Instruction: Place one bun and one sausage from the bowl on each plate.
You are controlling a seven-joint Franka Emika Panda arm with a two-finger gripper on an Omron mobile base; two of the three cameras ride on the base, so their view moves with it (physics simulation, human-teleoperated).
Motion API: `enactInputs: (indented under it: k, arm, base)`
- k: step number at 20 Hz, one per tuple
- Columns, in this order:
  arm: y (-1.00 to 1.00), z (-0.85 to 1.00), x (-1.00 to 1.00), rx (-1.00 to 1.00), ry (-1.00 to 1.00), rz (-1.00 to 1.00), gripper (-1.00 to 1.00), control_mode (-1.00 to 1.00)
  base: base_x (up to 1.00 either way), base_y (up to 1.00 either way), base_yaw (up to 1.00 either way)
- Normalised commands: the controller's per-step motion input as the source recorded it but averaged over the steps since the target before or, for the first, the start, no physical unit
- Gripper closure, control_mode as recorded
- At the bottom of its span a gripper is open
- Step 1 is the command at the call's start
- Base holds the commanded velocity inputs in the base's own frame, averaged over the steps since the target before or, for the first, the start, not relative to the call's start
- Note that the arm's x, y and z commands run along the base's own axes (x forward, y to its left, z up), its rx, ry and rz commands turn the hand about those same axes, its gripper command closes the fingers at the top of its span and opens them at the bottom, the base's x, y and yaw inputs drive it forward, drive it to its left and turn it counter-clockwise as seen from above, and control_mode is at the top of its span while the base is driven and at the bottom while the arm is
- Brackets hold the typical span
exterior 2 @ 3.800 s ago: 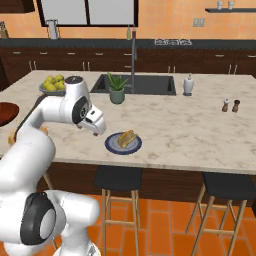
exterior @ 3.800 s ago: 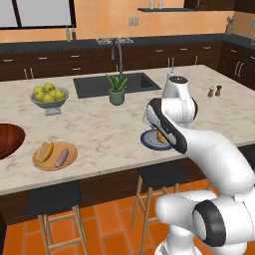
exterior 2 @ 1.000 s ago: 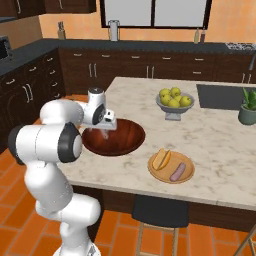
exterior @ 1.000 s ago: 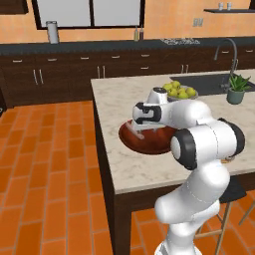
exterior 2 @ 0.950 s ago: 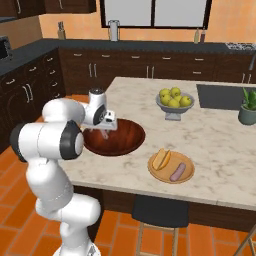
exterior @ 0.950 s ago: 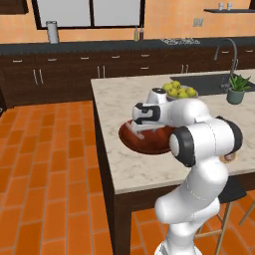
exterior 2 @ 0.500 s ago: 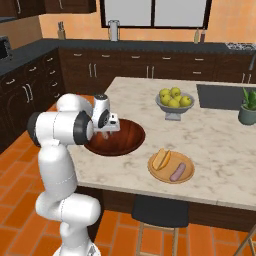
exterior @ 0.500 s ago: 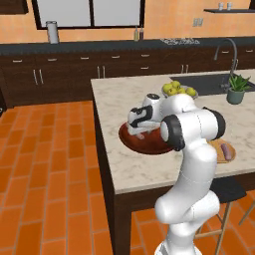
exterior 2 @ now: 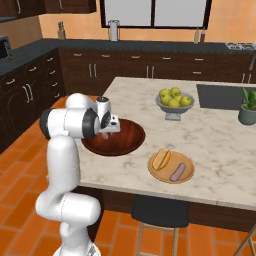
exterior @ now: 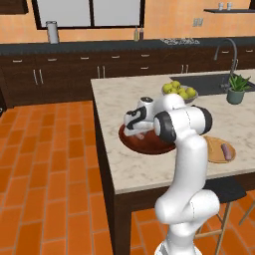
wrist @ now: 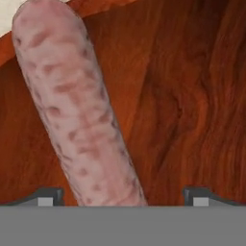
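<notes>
Lowered since half a second ago, the gripper [wrist: 124,197] is now hovering just over the sausage [wrist: 77,110], jaws spread wide, one tip on either side of it, nothing pinched.

Sausage: pinkish, mottled, smooth cylinder with rounded end, lying between the jaws inside the bowl [exterior 2: 127,140] of dark reddish grained wood.

Progress, judging: tan-orange plate [exterior 2: 186,178] is already holding bun [exterior 2: 161,159] and sausage; this sausage is awaiting grasp and delivery.

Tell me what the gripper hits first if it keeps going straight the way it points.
Most likely the sausage, which lies in the bowl between the open gripper's fingertips; the wooden floor comes just behind it, though depth is hard to judge.
</notes>
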Motion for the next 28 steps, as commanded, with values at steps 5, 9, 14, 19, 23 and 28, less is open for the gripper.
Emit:
enactInputs:
  k: [5,9,14,19,23,28]
  arm:
    - [0.0,-0.25,-0.35,-0.03,-0.09,0.0,1.0,-1.0]
    - [-0.05,0.43,-0.77,-0.01,-0.24,0.0,1.0,-1.0]
    - [-0.28,1.0,-1.0,0.11,-0.15,-0.02,1.0,-1.0]
    - [-0.33,1.0,-1.0,0.22,0.05,-0.13,1.0,-1.0]
    - [-0.31,1.0,-1.0,0.19,0.15,-0.14,1.0,-1.0]
    - [-0.17,1.0,-1.0,0.07,0.19,-0.13,1.0,-1.0]
  base:
    - [0.0,0.0,0.0]
    - [0.0,0.0,0.0]
    - [0.0,0.0,0.0]
    - [0.0,0.0,0.0]
    - [0.0,0.0,0.0]
    - [0.0,0.0,0.0]
